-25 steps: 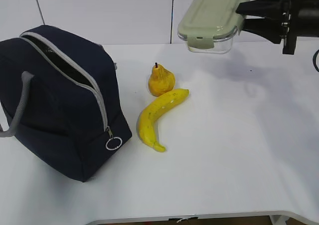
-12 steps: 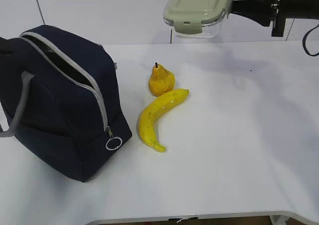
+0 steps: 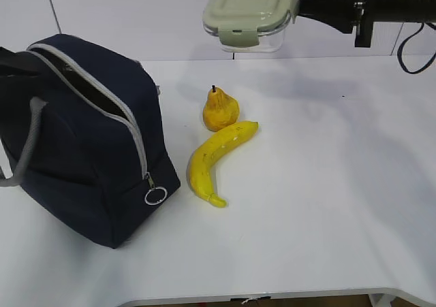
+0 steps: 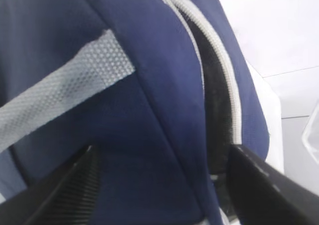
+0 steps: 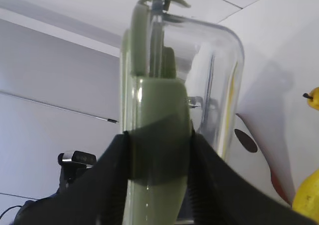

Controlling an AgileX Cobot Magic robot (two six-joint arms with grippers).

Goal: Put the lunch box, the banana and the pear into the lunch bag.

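Lunch box point(image 3: 249, 14) hangs in the air at the far side of the scene, above the counter point(image 3: 320, 184) and right of the lunch bag point(image 3: 82, 143). The right gripper point(image 3: 294, 6) reaches in from the right, its jaws partly closed and clamped on the box's right end; in the right wrist view the two black fingers point(image 5: 112, 185) pinch the sage-green lid edge of the lunch box point(image 5: 169, 115) from either side. The pear point(image 3: 220, 109) stands on the counter below the box, and the banana point(image 3: 216, 160) lies just near of it, its upper end touching or almost touching the pear. The bag sits at the left, its zipper undone and mouth gaping. The left gripper point(image 4: 159, 185) is down at the bag, jaws spread wide, with the navy fabric of the lunch bag point(image 4: 124, 110) between them; they grip nothing that can be made out.
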